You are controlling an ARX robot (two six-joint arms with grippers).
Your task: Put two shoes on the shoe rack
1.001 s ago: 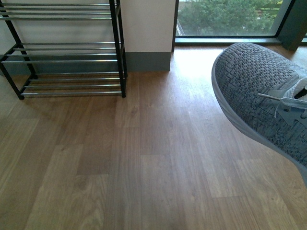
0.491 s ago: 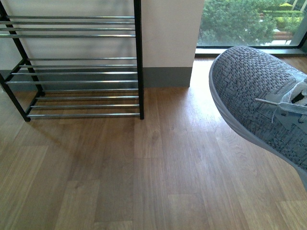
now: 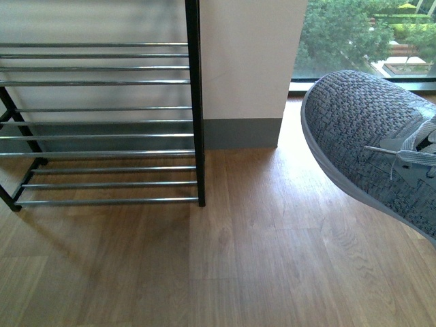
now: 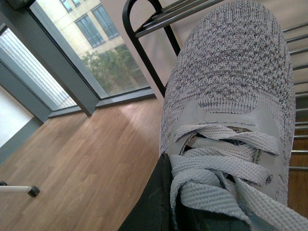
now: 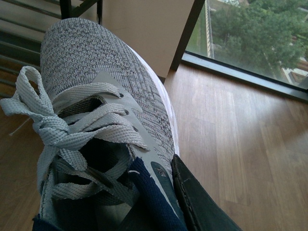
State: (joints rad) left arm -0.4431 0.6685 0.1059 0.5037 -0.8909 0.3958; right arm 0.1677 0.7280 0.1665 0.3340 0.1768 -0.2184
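The shoe rack point(image 3: 196, 102) stands on the wooden floor point(image 3: 259, 259) against the wall at the left of the front view; its black upright post and tiers of silver bars are visible, and every bar in view is bare. The right-arm shoe point(image 3: 368, 136) enters the front view from the right edge, well apart from the rack, clear of the floor and tilted with its toe up and towards the rack. In the right wrist view, the right gripper point(image 5: 168, 202) has one dark finger point(image 5: 197, 202) pressed against the outer side of this shoe point(image 5: 96, 72) beside the navy collar. The opposite finger is hidden in the shoe opening, so the claw reads as closed on the collar wall. In the left wrist view, the left gripper point(image 4: 166, 209) shows one dark finger point(image 4: 147, 204) flat against the side of the left-arm shoe point(image 4: 231, 72) below the laces. The other finger is hidden, and the claw reads as clamped on that shoe. This shoe is aloft, with its toe pointing at the rounded top corner of the rack point(image 4: 144, 48). A window point(image 3: 361, 34) lies to the right of the wall section beside the rack.
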